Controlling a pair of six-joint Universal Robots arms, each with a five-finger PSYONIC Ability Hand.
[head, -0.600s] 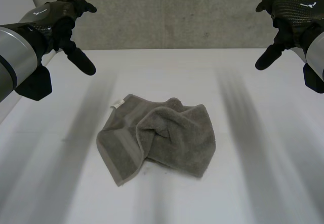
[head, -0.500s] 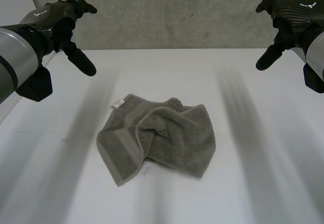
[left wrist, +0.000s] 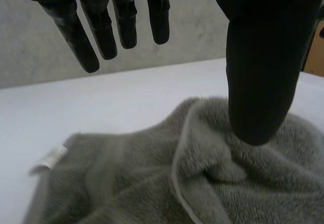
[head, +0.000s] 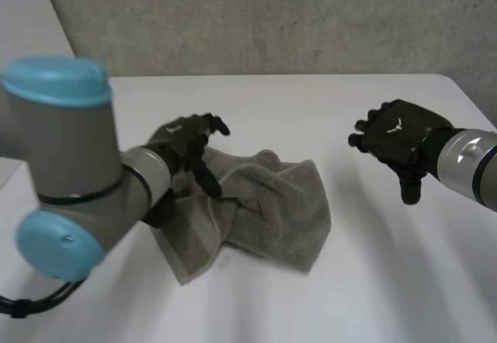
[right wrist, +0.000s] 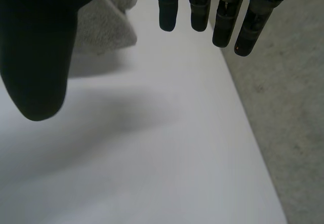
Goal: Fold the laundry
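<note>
Currently on record: one grey towel (head: 264, 211), crumpled in a loose unfolded heap near the middle of the white table (head: 326, 102), a small white tag (left wrist: 51, 157) at its far left corner. The left hand (head: 185, 143) is held over the towel's left side by that corner, fingers straight, thumb apart, nothing grasped; the right hand (head: 397, 136) is held above bare table off to the towel's right, fingers likewise released and empty. Risk noted: if the bunched middle ridge is pinched rather than a hemmed corner, several layers are likely to be gathered together and the heap dragged instead of spread flat.
</note>
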